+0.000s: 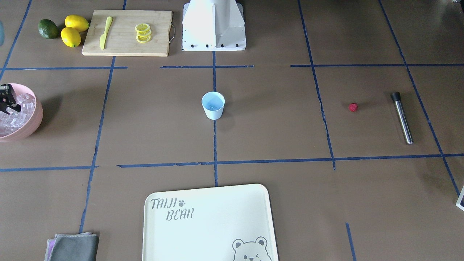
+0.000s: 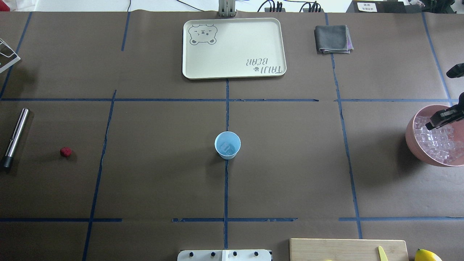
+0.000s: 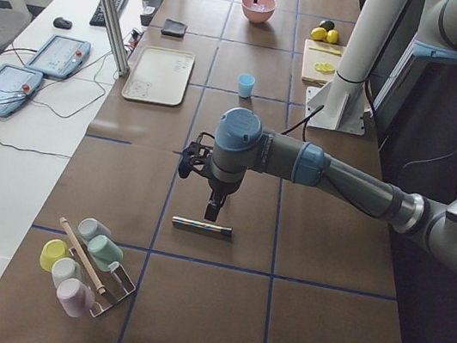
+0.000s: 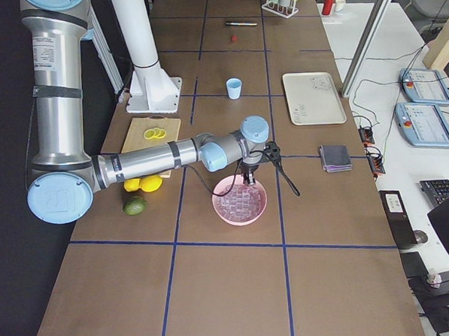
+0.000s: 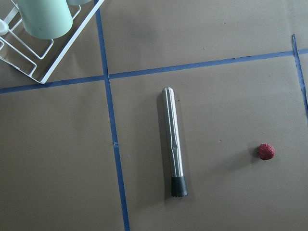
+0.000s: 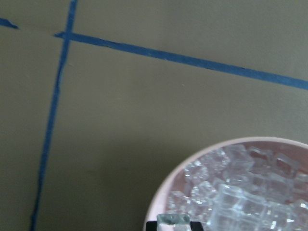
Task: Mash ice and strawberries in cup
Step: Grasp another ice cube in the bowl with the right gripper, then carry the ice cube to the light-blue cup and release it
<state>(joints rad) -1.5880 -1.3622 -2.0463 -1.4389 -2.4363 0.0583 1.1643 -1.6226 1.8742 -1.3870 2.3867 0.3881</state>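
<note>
The light-blue cup [image 2: 227, 145] stands upright at the table's centre with a clear ice cube [image 2: 226, 148] inside. More ice [image 2: 440, 143] fills the pink bowl [image 2: 411, 139] at my right. My right gripper [image 2: 440, 119] hangs over that bowl, and the right wrist view shows an ice cube [image 6: 173, 221] pinched between its black fingertips. The red strawberry [image 1: 353, 107] lies on the table at my left, beside a steel muddler [image 1: 402, 117]. My left gripper [image 3: 211, 217] hovers above the muddler [image 3: 202, 227]; I cannot tell whether it is open or shut.
A cream tray [image 2: 233, 49] and a grey cloth [image 2: 332, 39] lie at the far side. A cutting board [image 1: 127, 32] holds lemon slices and a yellow knife, with lemons [image 1: 74, 30] and an avocado [image 1: 48, 29] beside it. A wire rack of cups [image 3: 88, 262] sits at the left end.
</note>
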